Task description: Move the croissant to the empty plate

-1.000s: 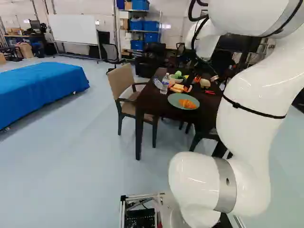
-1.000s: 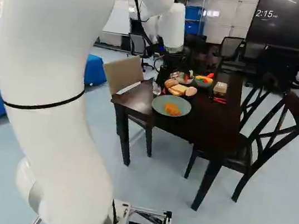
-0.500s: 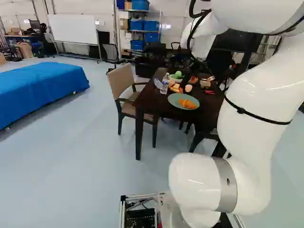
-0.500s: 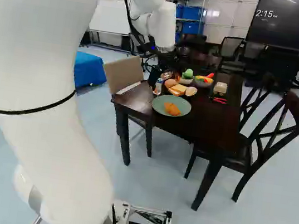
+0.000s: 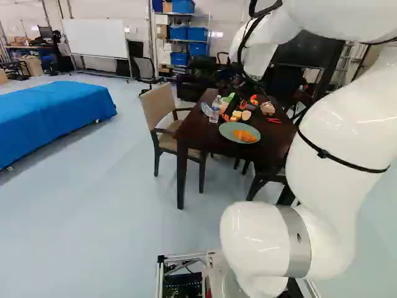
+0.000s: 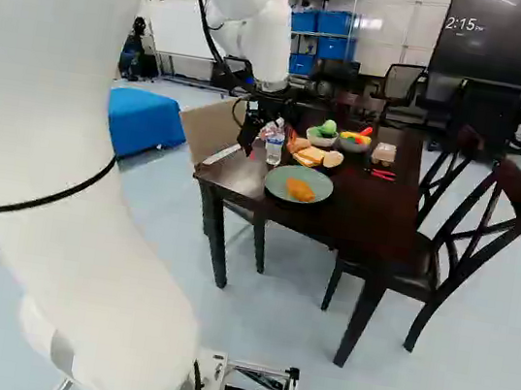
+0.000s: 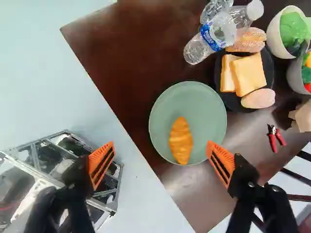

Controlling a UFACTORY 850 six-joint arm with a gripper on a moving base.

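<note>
In the right base view my gripper [image 6: 250,133] hangs over the table's near-left part, beside a water bottle. The orange-brown croissant [image 6: 300,190] lies on a round green plate [image 6: 277,194] near the table's front edge. From the wrist, the gripper [image 7: 161,145] stands open with nothing between its fingers. The croissant [image 7: 181,141] shows ahead and below, closer to one finger, on the lower part of the green plate [image 7: 204,104]. A black plate [image 7: 268,68] beside it carries bread slices and rolls, so both plates in sight hold food.
Two water bottles [image 7: 206,41] lie in view by the bread. Bowls of vegetables [image 7: 279,39] and a red-handled tool [image 7: 276,138] are farther along the dark table [image 7: 121,53]. Chairs [image 6: 487,219] flank the table; a blue-covered bench [image 5: 56,118] stands left.
My arm has swung left in the right base view, taking the gripper from beside the bread plate to the left of the bottle. The base, the croissant and its plate have stayed put.
</note>
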